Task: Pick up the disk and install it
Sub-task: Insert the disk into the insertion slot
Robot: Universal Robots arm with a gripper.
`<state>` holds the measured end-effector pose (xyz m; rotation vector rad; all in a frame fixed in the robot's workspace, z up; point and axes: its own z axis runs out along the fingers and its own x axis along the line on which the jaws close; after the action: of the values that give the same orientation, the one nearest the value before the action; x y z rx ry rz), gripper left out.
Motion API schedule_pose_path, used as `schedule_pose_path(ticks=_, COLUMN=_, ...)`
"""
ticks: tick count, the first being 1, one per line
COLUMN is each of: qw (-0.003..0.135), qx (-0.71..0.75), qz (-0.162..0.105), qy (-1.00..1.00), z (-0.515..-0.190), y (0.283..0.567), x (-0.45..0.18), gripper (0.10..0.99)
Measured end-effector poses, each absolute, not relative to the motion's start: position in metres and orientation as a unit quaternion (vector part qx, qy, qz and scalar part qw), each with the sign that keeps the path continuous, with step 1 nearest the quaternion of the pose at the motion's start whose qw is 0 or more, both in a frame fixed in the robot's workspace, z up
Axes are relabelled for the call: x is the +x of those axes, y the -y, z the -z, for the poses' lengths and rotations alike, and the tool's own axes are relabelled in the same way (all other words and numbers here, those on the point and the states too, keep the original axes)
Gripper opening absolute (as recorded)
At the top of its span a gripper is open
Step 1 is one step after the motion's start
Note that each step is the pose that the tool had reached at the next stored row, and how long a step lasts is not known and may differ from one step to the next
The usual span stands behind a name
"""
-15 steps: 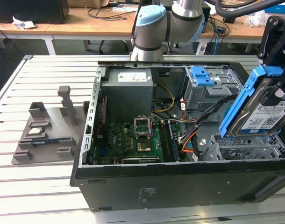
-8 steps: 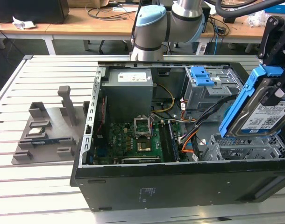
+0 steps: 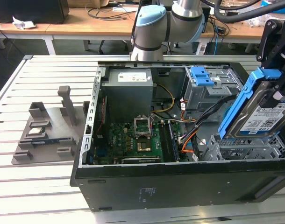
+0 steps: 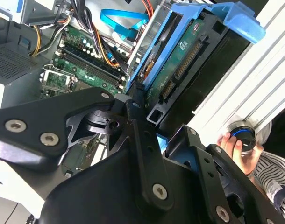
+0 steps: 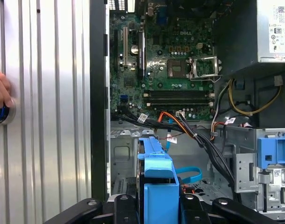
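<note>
**A:** Where is the disk (image 3: 266,116) found, and how is the claw (image 3: 280,91) set?

**B:** The disk is held aloft at the exterior view's right. It is steeply tilted over the grey drive cage (image 3: 247,149) inside the open computer case (image 3: 180,189). The claw is clamped onto it, and in the second wrist view the black fingers (image 4: 135,121) are seen pressed against its edges. Whether the lower corner touches the cage cannot be told.

**A:** What could go wrong from here?

**B:** A jam is judged likeliest. With such a tilt, a corner of the blue frame (image 3: 238,105) could be caught on the cage's sheet-metal rim. The orange and black cables (image 3: 191,133) are draped just beside the cage and could be snagged or pinched beneath the disk. A slip must also be considered, since smooth plastic is gripped along narrow edges only. A hand (image 4: 233,147) is rested by a round knob (image 4: 244,135) on the counter (image 3: 39,186), near the case, so a swing outward could be risky.

**A:** And how are the materials described?

**B:** The disk is a flat, rectangular slab of hard silver metal, with a blue-and-white label on its face. Its frame is glossy plastic, judged slightly flexible. The cage is thin, perforated grey metal with hard edges. The counter is made of pale ribbed slats.
</note>
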<state>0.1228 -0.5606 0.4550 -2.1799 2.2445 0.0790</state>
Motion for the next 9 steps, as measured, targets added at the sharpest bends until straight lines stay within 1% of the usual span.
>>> schedule_pose_path(ticks=3, qw=0.006, qx=-0.696, qz=-0.025, qy=-0.717, z=-0.450, y=0.561, x=0.123, gripper=0.369)
schedule_pose_path(ticks=5, qw=0.002, qx=-0.696, qz=-0.021, qy=-0.717, z=-0.442, y=0.558, x=0.125, gripper=0.369)
schedule_pose_path(ticks=9, qw=0.002, qx=-0.697, qz=-0.021, qy=-0.717, z=-0.436, y=0.555, x=0.125, gripper=0.369)
